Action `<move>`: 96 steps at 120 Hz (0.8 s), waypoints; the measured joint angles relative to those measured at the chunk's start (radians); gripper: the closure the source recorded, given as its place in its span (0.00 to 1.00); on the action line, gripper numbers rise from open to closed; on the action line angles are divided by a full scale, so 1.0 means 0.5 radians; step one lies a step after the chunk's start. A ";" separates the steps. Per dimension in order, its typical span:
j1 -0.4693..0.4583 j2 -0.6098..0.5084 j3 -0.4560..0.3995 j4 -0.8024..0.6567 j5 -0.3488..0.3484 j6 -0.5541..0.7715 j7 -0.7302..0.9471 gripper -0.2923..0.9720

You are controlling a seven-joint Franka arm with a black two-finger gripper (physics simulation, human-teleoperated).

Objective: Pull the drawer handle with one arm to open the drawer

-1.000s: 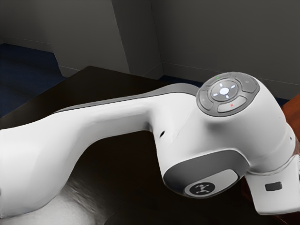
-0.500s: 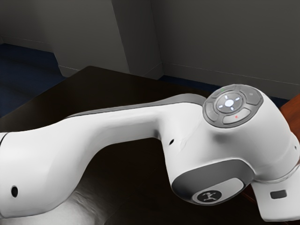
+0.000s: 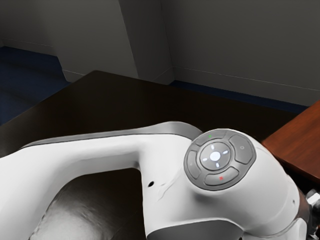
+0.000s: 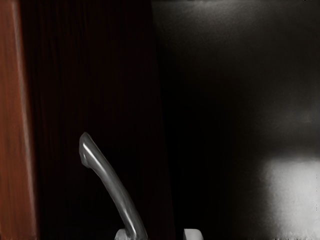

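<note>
A curved grey metal drawer handle (image 4: 107,185) is seen just ahead of the white two-finger gripper (image 4: 157,235), against a dark wooden drawer front (image 4: 90,75); a reddish wooden cabinet edge (image 4: 12,125) is seen beyond. The gripper is apart.

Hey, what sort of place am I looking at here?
Likely a bare simulated test room: plain grey walls, a dark table under a white robot arm, and a reddish wooden cabinet with a curved metal handle.

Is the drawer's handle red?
No, the handle is shiny silver-grey and curves in front of the dark wood panel.
</note>
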 joint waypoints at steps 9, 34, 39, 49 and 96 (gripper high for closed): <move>-0.002 -0.061 0.000 -0.061 -0.006 0.018 -0.010 0.76; -0.014 -0.170 -0.002 -0.192 -0.029 0.078 -0.053 0.75; -0.018 -0.178 -0.005 -0.200 -0.036 0.086 -0.063 0.75; -0.049 -0.222 -0.005 -0.241 -0.043 0.099 -0.084 0.77; -0.100 -0.509 -0.003 -0.509 -0.208 0.130 -0.183 0.78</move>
